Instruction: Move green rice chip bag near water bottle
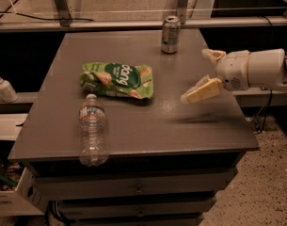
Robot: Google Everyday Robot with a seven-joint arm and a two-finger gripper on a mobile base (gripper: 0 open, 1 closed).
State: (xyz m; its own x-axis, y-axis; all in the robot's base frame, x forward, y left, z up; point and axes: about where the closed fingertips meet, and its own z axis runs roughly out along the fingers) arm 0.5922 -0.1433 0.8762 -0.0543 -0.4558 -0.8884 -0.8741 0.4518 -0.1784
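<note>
- The green rice chip bag (117, 80) is seen lying flat on the tabletop (180, 121), left of the frame's centre, printed face up.
- The water bottle (92, 129) is laid on its side at lower left, its capped end pointing up toward the bag's lower left corner and lying just beside it; whether the two touch cannot be told.
- The end effector (199, 74) is held above the tabletop at the right of the frame, well apart from the bag. Its two fingers are spread and nothing is grasped between them.
- A silver can (170, 28) is stood upright near the top edge, clear of both task items.
- The bag is judged to be light, soft and crinkly, with a slick film likely to slide or buckle under a pinch, and chips inside that could be crushed.
- A hold is best taken on the right-hand edge, nearest the end effector, where the flat seam can be pinched without pressing the filled middle.
- Only a short shift toward the bottle appears to be needed.
</note>
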